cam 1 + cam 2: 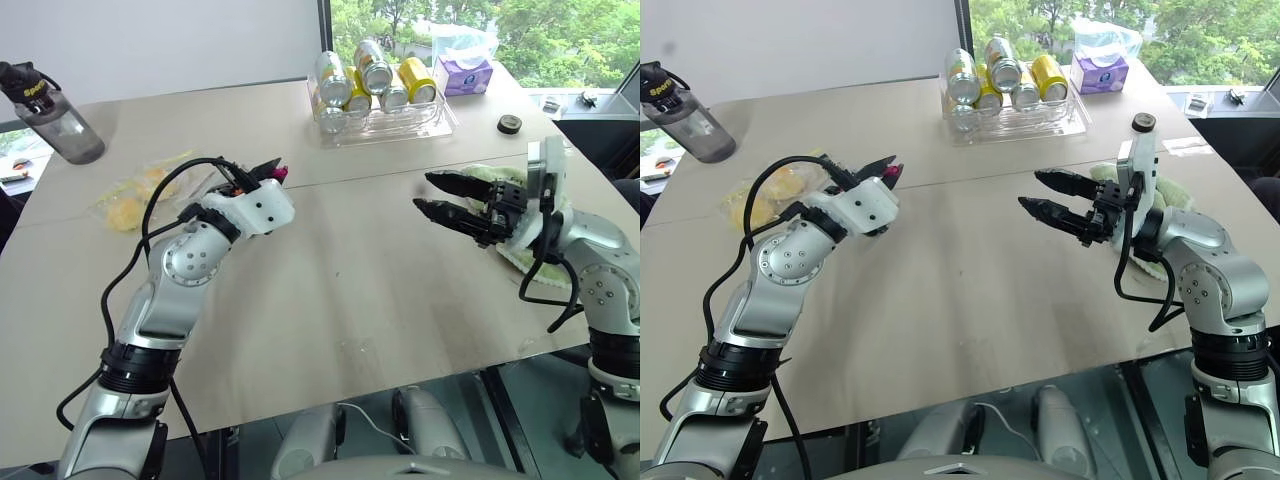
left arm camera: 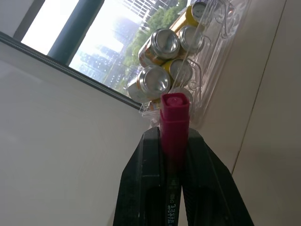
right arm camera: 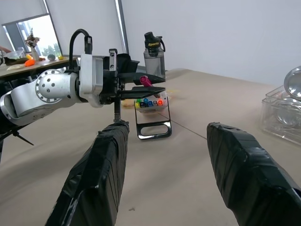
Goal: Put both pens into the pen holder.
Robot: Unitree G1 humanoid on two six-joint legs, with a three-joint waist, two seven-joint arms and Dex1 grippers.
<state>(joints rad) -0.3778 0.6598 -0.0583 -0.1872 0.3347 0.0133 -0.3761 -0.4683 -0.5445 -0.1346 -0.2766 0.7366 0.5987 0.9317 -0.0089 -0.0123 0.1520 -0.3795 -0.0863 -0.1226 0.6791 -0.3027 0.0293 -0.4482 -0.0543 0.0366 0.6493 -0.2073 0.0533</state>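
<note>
My left gripper [image 1: 268, 168] is shut on a magenta-pink pen [image 2: 175, 110], whose capped end pokes out past the fingertips. It hangs level above the table's left half. Just behind it in the right wrist view stands the pen holder [image 3: 151, 107], a small clear box with a black frame loop [image 3: 153, 130] at its foot and several coloured marker ends showing in it. I cannot tell whether any of those ends is the other pen. My right gripper [image 1: 423, 191] is open and empty, held above the table's right half and pointing left toward the left gripper.
A clear tray of drink cans [image 1: 380, 100] stands at the back centre, with a purple tissue box [image 1: 465, 72] to its right. A dark water bottle [image 1: 52, 112] is at the back left. A yellowish bag [image 1: 128, 200] lies by the left arm, and a green cloth [image 1: 520, 250] under the right arm.
</note>
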